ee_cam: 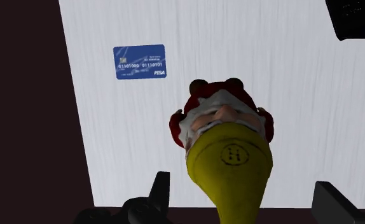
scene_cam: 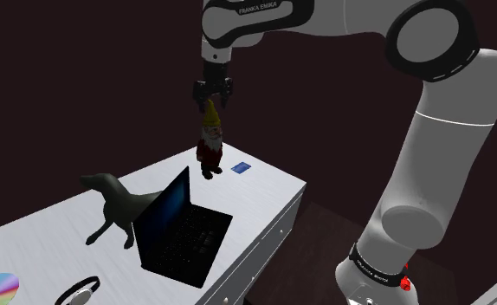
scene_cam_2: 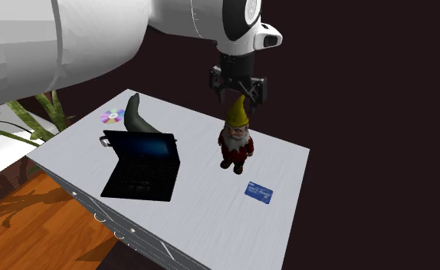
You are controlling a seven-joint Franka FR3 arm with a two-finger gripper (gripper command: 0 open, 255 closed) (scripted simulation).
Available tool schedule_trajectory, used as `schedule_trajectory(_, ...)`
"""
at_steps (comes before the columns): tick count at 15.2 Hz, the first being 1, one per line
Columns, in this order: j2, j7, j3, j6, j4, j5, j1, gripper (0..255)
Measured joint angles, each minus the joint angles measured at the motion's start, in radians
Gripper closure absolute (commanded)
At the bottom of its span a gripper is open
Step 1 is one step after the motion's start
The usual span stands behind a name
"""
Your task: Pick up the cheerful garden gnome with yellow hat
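Two fingers (ee_cam: 160, 191) of the gripper (scene_cam: 213, 97) stand spread astride the upright gnome's (scene_cam_2: 235, 144) yellow hat (ee_cam: 232, 159), seemingly clear of it, centred for closing.

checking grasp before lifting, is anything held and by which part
Nothing is held: the black two-finger gripper is open, fingers clear either side of the yellow pointed hat of the red-coated gnome.

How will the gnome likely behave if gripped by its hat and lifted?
Probably stiff: the gnome stands upright as one solid figure. Its smooth, tapering hat may slip from the open gripper. Tall and narrow-based, it could tip if nudged.
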State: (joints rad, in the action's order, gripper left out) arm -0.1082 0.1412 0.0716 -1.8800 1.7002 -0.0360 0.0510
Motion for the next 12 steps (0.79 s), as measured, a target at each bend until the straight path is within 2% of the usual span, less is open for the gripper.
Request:
schedule_trajectory(1, -0.002, 0.0, 0.0, -0.004, 0.002, 0.0, 0.0, 255)
schedule_trajectory(12, -0.002, 0.0, 0.0, -0.003, 0.0, 0.0, 0.0, 255)
